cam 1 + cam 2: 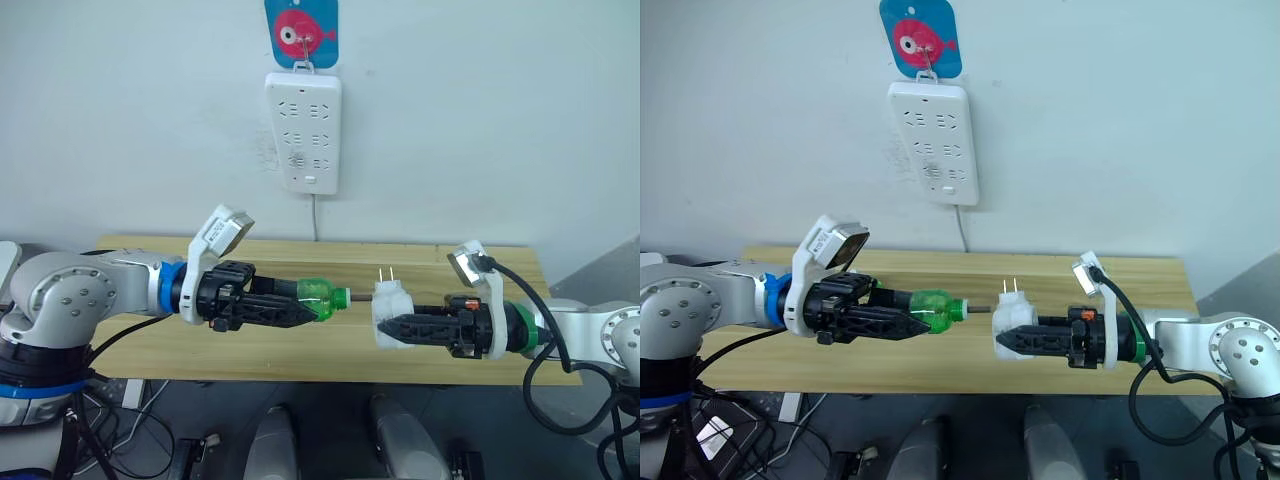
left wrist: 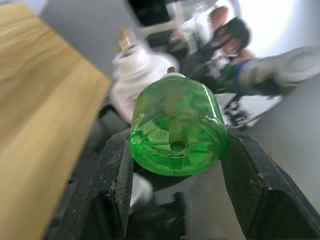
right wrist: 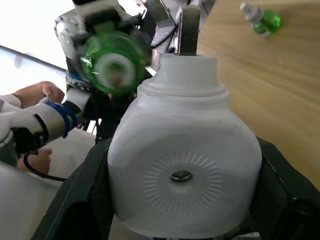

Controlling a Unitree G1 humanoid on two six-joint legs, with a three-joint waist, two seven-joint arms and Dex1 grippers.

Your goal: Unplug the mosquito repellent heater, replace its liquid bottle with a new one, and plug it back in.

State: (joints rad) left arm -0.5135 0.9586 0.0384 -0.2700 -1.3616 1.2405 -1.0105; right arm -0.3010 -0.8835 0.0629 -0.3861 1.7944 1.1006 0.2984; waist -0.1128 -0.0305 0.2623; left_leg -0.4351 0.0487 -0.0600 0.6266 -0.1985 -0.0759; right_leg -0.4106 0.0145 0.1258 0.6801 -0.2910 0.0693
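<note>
Left gripper (image 1: 315,312): my two black fingers are pinched on the liquid bottle (image 1: 322,297), holding it by its round base, level above the table's front edge; in my left wrist view the fingers (image 2: 112,185) press both sides of the green base.
Liquid bottle: lying sideways in the air, neck and dark wick aimed at the heater. The wick tip sits just short of the heater; I cannot tell if it touches.
Right gripper (image 1: 392,327): my fingers are clamped on the mosquito repellent heater (image 1: 390,310), one on each flank, as the right wrist view shows.
Mosquito repellent heater: held in the air in front of the wooden table (image 1: 150,340), its two metal prongs (image 1: 385,275) pointing up, its round ribbed face (image 3: 182,176) turned to my wrist camera. Its lower part is hidden behind my fingers in the head views.
New one (image 3: 261,19): a small green bottle with a whitish cap lying on the table, seen at the corner of my right wrist view; small and blurred.
Power strip (image 1: 304,130): white, hanging on the wall under a blue tag with a red fish (image 1: 301,33), its cord dropping behind the table.
Person's hands (image 3: 35,94): seen past my left arm in the right wrist view, partly cut off and out of focus.
</note>
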